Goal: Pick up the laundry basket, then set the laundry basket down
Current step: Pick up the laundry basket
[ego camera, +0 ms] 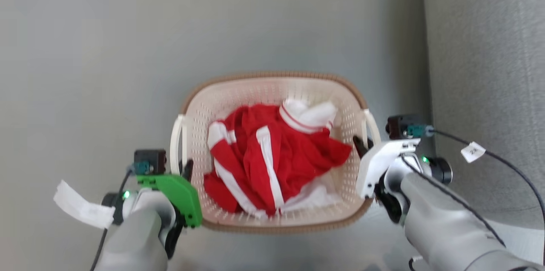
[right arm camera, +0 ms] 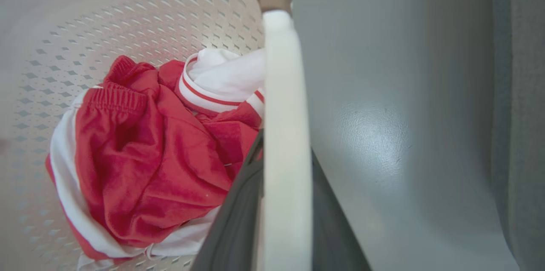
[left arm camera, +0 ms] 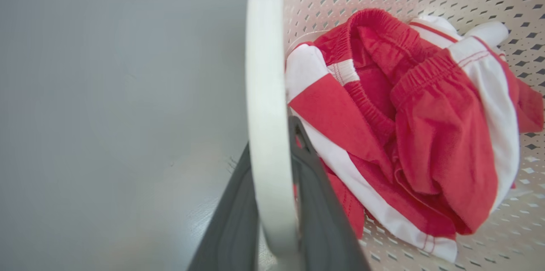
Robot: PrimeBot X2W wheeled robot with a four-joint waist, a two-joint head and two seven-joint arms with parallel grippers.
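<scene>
Head view, where is the laundry basket (ego camera: 272, 76)?
— Over the grey floor (ego camera: 106, 49), between both arms; grey upholstery (ego camera: 485, 71) stands near its right side; red-and-white clothes (ego camera: 272, 156) lie inside; I cannot tell whether it rests or hangs.
— And the grippers?
— The left gripper (ego camera: 187, 165) clamps the left handle (left arm camera: 266, 92), 1 finger on each side; the right gripper (ego camera: 361, 143) clamps the right handle (right arm camera: 285, 135) likewise.

Crumpled red-and-white clothes (ego camera: 272, 156) lie heaped; grey floor (ego camera: 106, 49) borders grey upholstery (ego camera: 485, 71).
</scene>
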